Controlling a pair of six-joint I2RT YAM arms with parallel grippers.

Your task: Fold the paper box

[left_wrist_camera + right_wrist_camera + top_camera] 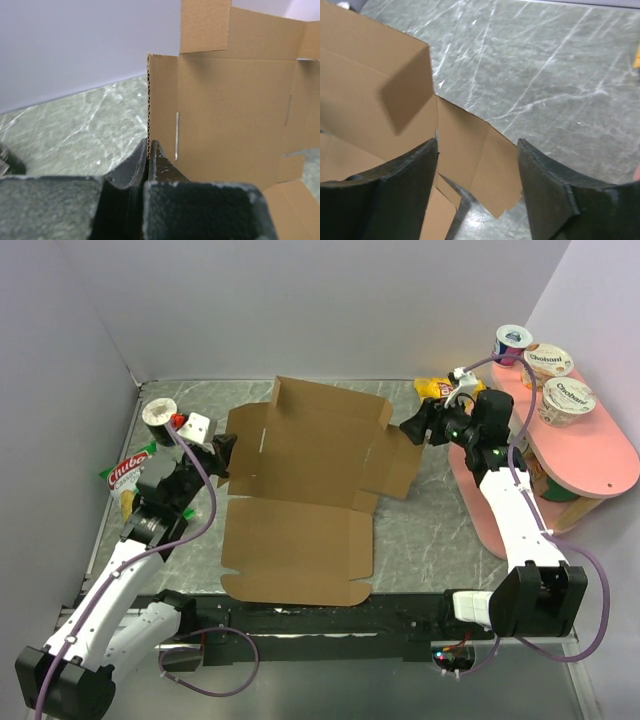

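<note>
The paper box (300, 480) is a flat brown die-cut cardboard sheet spread over the middle of the table, its rear panel and side flaps partly raised. My left gripper (222, 452) is at the sheet's left edge. In the left wrist view its jaws (149, 146) are pinched shut on the upright corrugated edge of the left flap (162, 100). My right gripper (412, 428) hovers over the sheet's right flap (485, 160). Its fingers (415, 170) stand apart on either side of the flap without touching it.
A pink two-level stand (600, 455) at the right carries several yogurt cups (568, 400). A yellow snack bag (432, 388) lies behind the right gripper. A white cup (158, 412) and a green-and-red packet (128, 470) sit at the left wall.
</note>
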